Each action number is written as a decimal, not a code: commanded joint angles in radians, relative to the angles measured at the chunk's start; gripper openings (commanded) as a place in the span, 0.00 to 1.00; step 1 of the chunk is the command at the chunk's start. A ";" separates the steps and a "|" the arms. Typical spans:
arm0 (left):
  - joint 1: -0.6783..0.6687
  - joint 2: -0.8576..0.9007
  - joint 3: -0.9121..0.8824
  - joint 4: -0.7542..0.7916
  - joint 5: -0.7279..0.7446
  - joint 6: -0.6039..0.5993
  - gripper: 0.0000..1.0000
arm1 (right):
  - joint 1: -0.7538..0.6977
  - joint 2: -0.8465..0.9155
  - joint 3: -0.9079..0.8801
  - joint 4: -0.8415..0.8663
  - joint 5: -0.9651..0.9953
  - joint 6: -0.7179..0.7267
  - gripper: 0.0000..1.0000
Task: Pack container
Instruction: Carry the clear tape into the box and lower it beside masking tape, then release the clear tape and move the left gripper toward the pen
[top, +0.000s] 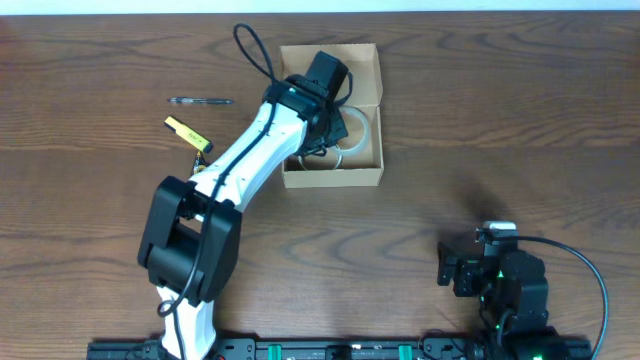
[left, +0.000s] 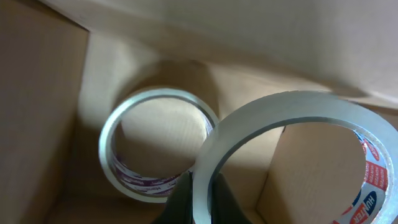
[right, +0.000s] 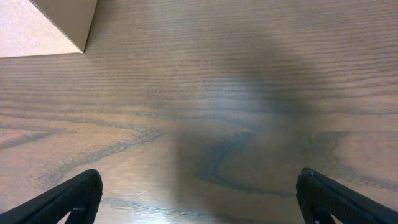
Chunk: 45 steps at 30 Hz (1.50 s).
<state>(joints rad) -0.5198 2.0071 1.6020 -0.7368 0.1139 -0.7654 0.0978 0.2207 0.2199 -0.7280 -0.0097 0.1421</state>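
Container (top: 334, 179), a tan cardboard box with its top open, sat close to the far edge of the table (top: 520, 110), roughly midway along it. Bare wood lay open on its right side all the way to the right edge. On its left, a pen (top: 200, 101) and a small yellow object (top: 187, 132) lay well apart from the box, toward the far-left corner.

Inside the container, room was tight. The left gripper (left: 200, 198) reached down between the plain, matte cardboard walls, its fingers pinching the band of a clear tape roll (left: 280, 109), which it held nearly flat. Red and blue print showed on that roll's inner face. A second roll (left: 107, 144), also a translucent ring with print inside, lay just to its left near a corner of the box; I could not tell whether the two touched.

The right gripper (right: 202, 202) hung near the near-right corner of the table, well clear of the box, with its dark fingers spread wide over grained brown wood and nothing between them.
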 joint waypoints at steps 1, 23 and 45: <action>-0.001 0.008 0.022 -0.008 0.014 -0.013 0.06 | -0.008 -0.004 0.000 0.002 0.006 0.010 0.99; -0.013 0.043 0.018 -0.035 0.010 -0.015 0.19 | -0.009 -0.004 0.000 0.002 0.006 0.010 0.99; -0.013 -0.169 0.019 0.011 -0.253 -0.045 0.49 | -0.008 -0.004 0.000 0.002 0.006 0.010 0.99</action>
<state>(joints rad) -0.5304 1.9381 1.6024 -0.7052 -0.0189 -0.7887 0.0978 0.2207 0.2199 -0.7280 -0.0097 0.1421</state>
